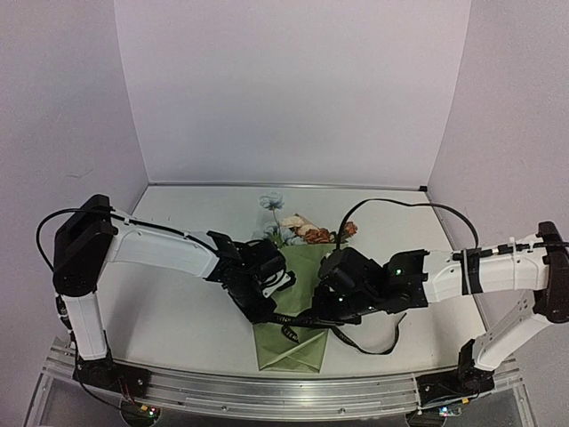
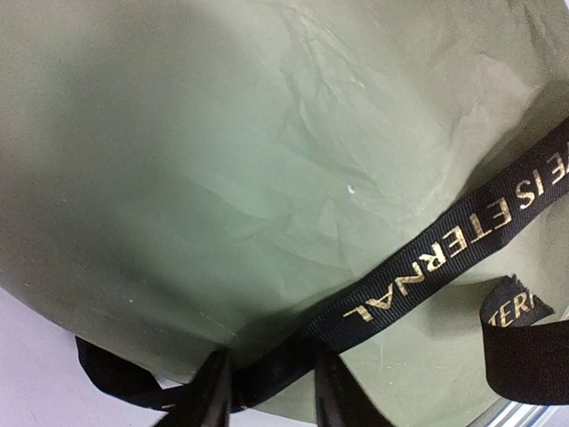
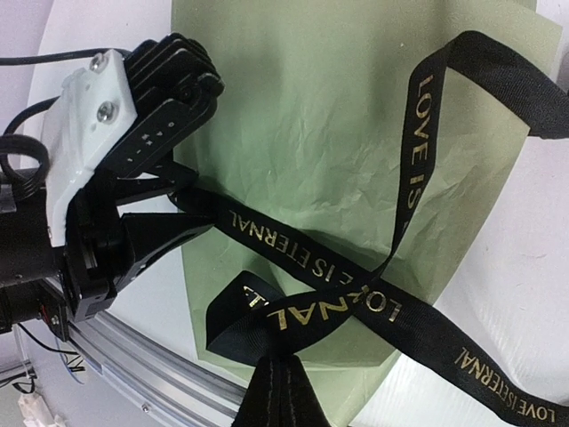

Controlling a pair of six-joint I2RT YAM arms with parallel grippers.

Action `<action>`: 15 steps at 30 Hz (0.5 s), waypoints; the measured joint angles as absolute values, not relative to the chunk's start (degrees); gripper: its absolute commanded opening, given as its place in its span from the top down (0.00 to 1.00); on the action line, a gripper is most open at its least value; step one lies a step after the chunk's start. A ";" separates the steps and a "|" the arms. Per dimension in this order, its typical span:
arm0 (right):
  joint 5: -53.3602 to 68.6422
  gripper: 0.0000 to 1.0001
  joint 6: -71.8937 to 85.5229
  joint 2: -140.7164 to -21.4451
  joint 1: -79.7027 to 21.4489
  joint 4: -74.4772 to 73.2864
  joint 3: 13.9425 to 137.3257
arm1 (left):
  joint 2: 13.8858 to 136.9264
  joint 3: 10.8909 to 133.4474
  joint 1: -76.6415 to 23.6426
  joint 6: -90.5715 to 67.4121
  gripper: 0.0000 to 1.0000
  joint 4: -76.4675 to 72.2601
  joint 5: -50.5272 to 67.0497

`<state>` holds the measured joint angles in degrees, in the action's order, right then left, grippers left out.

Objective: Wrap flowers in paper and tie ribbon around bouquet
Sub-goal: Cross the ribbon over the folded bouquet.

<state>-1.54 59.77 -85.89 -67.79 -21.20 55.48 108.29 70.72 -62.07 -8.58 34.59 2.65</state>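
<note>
- One set of jaws is clamped on the ribbon (image 3: 302, 258): right gripper (image 3: 277, 396).
- Flowers (image 1: 298, 227) sit wrapped in paper (image 1: 293, 351).
- Knot looks not tied yet.

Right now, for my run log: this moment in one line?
left gripper: open around ribbon | right gripper: shut on ribbon | ribbon: crossed over paper | flowers: wrapped

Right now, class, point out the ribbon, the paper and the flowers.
ribbon (image 3: 302, 256), right wrist view, lettered middle stretch
paper (image 2: 222, 160), left wrist view, creased green face
flowers (image 1: 307, 231), top view, pink blooms
</note>
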 measured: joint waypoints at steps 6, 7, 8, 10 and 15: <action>-2.84 1.00 57.15 -85.80 -68.06 -21.27 55.66 | 108.54 71.60 -62.26 -8.49 0.99 34.43 0.97; -2.85 1.00 56.63 -85.80 -68.09 -20.91 55.66 | 108.46 71.61 -62.26 -8.75 1.00 34.37 0.65; -2.83 1.00 56.07 -85.80 -68.14 -20.47 55.66 | 108.38 71.61 -62.26 -8.69 1.00 34.33 0.27; -2.72 1.00 54.76 -85.81 -68.19 -19.05 55.66 | 107.81 71.53 -62.23 -8.84 1.00 33.79 -0.05; -1.97 1.00 50.80 -87.03 -68.18 -13.65 55.80 | 103.76 70.54 -61.09 -9.19 1.00 31.22 1.24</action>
<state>-1.97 50.80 -87.03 -68.18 -13.65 55.80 103.76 70.54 -61.09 -9.19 31.22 1.24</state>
